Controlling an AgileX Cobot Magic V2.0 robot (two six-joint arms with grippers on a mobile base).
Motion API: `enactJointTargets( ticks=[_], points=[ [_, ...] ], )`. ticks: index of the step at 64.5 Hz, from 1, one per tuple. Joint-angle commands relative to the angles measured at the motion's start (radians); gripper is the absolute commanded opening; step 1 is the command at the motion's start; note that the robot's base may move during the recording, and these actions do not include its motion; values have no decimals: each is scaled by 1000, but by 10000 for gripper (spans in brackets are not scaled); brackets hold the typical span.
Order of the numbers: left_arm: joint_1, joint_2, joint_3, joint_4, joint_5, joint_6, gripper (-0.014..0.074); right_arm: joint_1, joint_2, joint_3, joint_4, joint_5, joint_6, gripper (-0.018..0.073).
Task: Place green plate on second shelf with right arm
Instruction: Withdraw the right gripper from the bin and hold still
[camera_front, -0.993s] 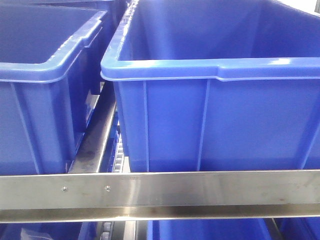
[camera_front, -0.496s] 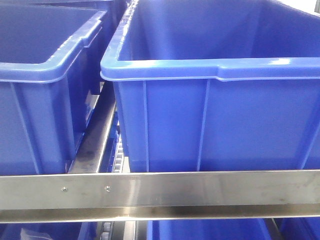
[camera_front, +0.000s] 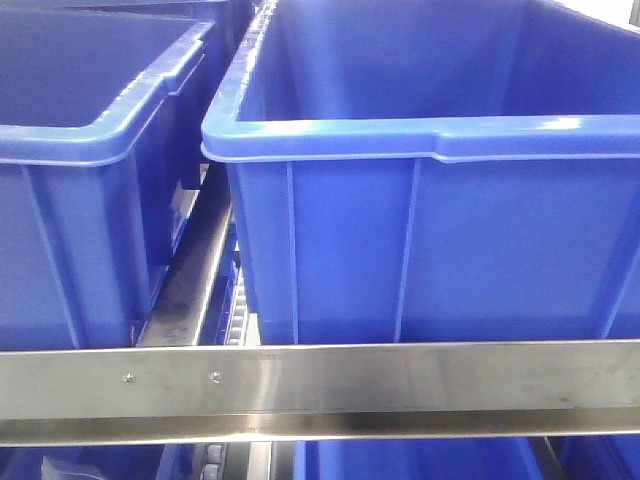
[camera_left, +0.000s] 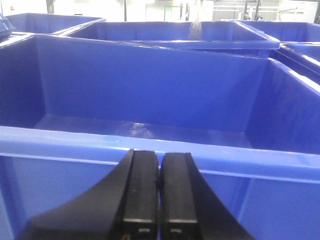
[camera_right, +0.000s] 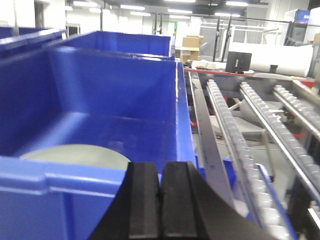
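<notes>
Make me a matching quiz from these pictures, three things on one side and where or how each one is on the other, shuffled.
Things:
1. green plate
2. right end effector
3. steel front rail

Descriptions:
A. fingers closed together, holding nothing
B. lying flat on the floor of a blue bin
C. running across below two blue bins, two screw heads near its left

Pairs: 1-B, 2-A, 3-C

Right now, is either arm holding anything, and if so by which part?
Nothing held. Both grippers, left and right, have jaws shut together with nothing between. The round pale sage-green plate lies flat on the floor of a blue plastic bin, ungripped.
</notes>
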Motion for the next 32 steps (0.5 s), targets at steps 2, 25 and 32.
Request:
enactJointTargets(
  ticks=[2, 25, 32],
  points=[
    [-1, -4, 42, -5, -81, -6, 130, 1, -17, -18, 92, -53, -147, 49],
    [-1, -4, 42, -5, -81, -6, 130, 1, -17, -16, 178, 28, -115, 49],
    [-1, -4, 42, -5, -81, -6, 130, 1, -17, -16, 156, 30, -83, 49]
  ],
)
